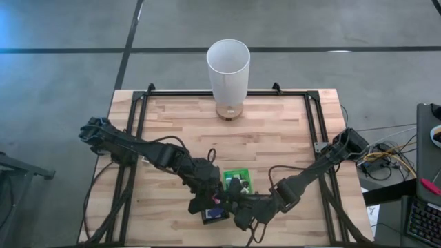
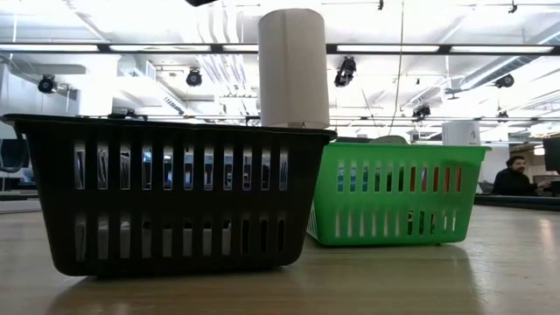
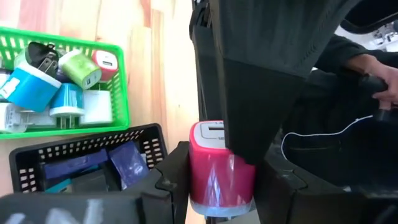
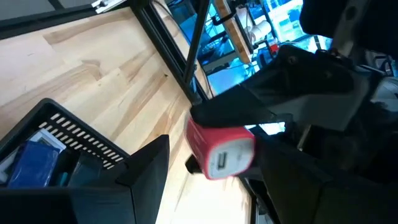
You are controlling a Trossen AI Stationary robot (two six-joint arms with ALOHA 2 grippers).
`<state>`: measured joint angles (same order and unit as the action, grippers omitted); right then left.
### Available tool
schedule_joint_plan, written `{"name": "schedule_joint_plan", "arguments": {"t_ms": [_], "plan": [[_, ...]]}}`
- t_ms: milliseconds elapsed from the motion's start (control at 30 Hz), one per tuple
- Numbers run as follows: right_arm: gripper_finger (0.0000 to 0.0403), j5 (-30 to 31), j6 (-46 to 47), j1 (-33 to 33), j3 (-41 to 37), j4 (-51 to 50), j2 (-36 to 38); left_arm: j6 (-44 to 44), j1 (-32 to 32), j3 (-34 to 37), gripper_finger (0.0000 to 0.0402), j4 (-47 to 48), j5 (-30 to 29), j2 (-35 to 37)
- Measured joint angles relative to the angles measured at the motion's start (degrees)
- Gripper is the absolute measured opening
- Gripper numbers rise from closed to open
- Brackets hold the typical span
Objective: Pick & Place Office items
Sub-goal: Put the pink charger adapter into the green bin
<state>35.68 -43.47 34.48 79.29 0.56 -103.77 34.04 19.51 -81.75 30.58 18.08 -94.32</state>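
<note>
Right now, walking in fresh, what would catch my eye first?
A bright pink plug block is gripped in the jaws of the left gripper, the right gripper close against it, near the table's front edge. Beside them lies a green basket of colourful plugs; a tall white cylinder stands at the far edge.

Bright overhead strip lights, glare on tabletop (image 2: pixel 490 271) — wrist views clear
</note>
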Motion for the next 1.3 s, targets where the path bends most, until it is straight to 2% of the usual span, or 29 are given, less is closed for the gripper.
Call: {"name": "schedule_joint_plan", "arguments": {"t_ms": [533,1300], "plan": [[0.0233,-0.2,-0.6,0.0,0.0,1.8,0.0,0.0,-0.1,-0.5,0.0130,-1.8,1.5,0.0],[0.0233,-9.1,2.7,-1.7,0.1,1.3,0.2,0.2,-0.3,-0.4,0.0130,-3.3,3.3,0.0]]}}
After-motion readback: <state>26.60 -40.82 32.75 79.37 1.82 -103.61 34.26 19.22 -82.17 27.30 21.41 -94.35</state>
